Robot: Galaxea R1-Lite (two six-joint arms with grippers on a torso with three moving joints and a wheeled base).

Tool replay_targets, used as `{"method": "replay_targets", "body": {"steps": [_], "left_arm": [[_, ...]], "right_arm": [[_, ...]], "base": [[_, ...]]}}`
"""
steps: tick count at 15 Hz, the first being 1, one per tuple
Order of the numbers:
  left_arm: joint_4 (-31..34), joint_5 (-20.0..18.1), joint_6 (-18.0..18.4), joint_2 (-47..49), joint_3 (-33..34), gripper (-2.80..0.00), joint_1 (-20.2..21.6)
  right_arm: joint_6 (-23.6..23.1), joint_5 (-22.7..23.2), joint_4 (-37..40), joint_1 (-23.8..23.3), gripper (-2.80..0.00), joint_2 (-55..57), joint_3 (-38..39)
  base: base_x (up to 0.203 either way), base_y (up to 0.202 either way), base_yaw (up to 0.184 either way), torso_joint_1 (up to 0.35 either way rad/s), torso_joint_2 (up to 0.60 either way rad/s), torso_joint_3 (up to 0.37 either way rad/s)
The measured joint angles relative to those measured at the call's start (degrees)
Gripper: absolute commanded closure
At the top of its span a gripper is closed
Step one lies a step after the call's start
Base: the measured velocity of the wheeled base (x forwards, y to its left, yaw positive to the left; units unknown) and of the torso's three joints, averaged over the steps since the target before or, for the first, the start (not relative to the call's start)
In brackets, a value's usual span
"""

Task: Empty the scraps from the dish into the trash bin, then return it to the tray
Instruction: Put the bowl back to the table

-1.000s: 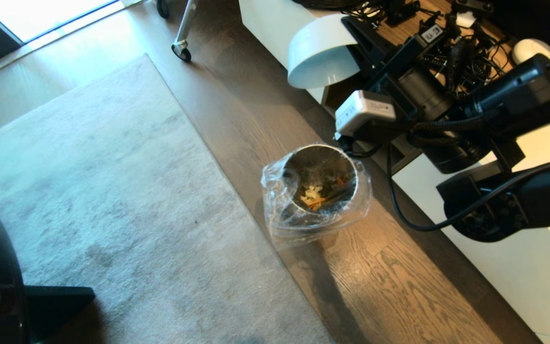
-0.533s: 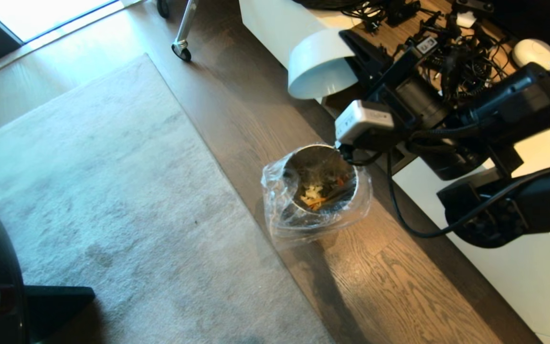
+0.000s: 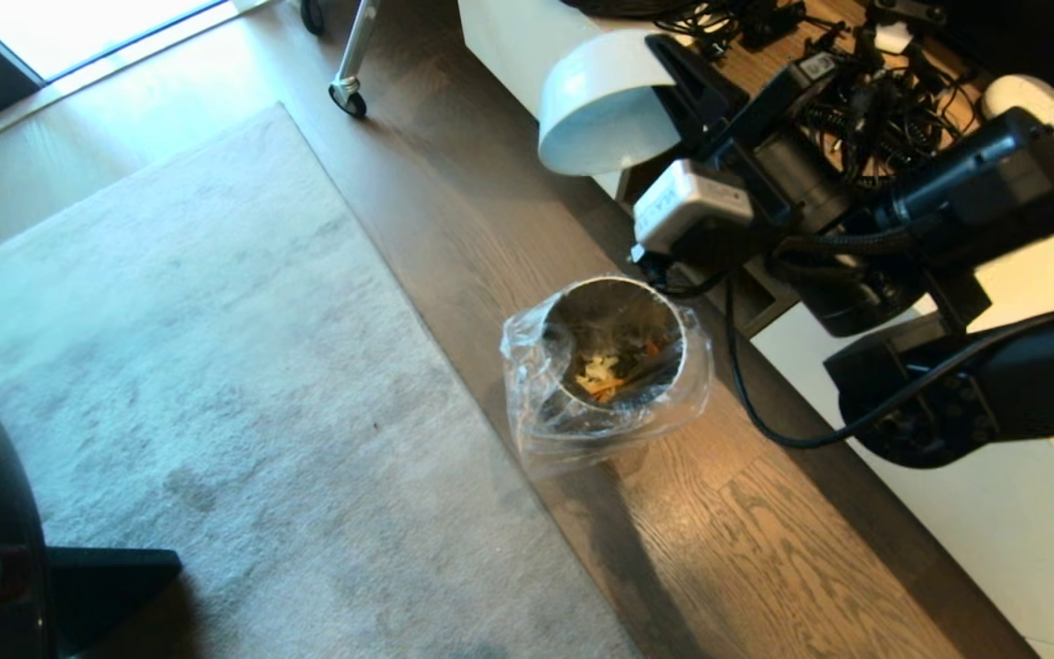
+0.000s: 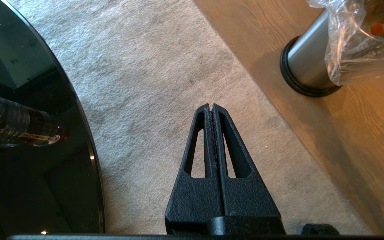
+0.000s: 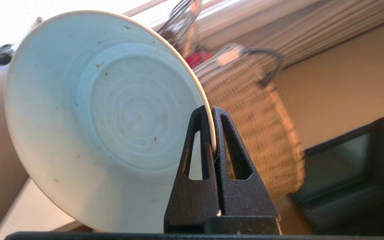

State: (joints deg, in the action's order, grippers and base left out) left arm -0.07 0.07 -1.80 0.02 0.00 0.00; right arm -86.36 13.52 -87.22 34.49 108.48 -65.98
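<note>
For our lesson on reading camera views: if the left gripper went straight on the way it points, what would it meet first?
Most likely nothing close by: the shut left gripper points nearly level, out above the rug, with nothing visible in its way. The trash bin and the glass table lie off to either side.

I've got the R arm reaching in from the right side of the head view w/ its wrist turned sideways and the right claw (image 5: pixel 212 115) pinched tight on the dish (image 5: pixel 105 116) rim, while the left claw (image 4: pixel 211 107) hangs parked, fingers pressed together, pointing nearly level.
</note>
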Motion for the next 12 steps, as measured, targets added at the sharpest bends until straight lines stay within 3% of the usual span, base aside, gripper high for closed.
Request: {"method": "replay_targets", "body": {"steps": [3,7,12], "left_arm": [[0.0,0.0,0.0,0.0,0.0,0.00,0.0],[0.0,0.0,0.0,0.0,0.0,0.00,0.0],[0.0,0.0,0.0,0.0,0.0,0.00,0.0]], "right_arm": [[5.6,-7.7,0.1,0.1,0.00,0.5,6.0],[9.6,-16.4,0.0,0.1,0.00,0.9,9.9],[14.7,-19.5,0.0,-0.1,0.00,1.1,11.8]], "base": [[0.000,0.000,0.000,0.000,0.00,0.000],[0.000,0.000,0.000,0.000,0.00,0.000],[0.000,0.000,0.000,0.000,0.00,0.000]]}}
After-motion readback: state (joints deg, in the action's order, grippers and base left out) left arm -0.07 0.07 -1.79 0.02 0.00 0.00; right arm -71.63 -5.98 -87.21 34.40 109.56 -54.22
